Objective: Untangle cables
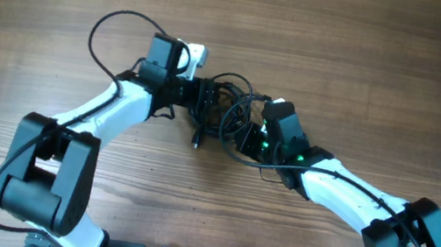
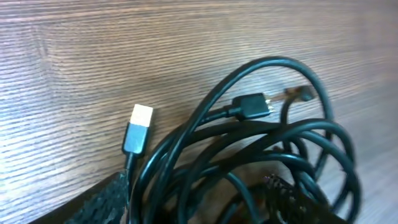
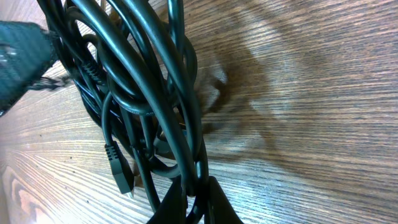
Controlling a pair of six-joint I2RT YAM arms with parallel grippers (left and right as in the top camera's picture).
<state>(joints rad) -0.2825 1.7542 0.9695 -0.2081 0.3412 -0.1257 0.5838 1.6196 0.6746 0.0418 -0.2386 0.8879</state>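
Note:
The cables (image 1: 225,105) are a knot of thin black cords at the table's middle, between my two grippers. In the left wrist view the cables (image 2: 249,155) loop over each other; a silver-tipped flat plug (image 2: 138,127) and a small black plug (image 2: 251,106) lie beside them. My left gripper (image 2: 199,202) stands open, its fingers (image 2: 99,205) wide apart with several loops running between them. My right gripper (image 3: 196,198) is shut on two strands of the cables (image 3: 155,81), which hang in a bundle above the table. A ribbed plug (image 3: 118,168) dangles from it.
The wooden table (image 1: 373,59) extends on all sides of the tangle. One loose plug end (image 1: 197,144) points toward the front edge. A thicker arm wire (image 1: 116,27) arcs out behind my left arm. Both arm bases stand at the front edge.

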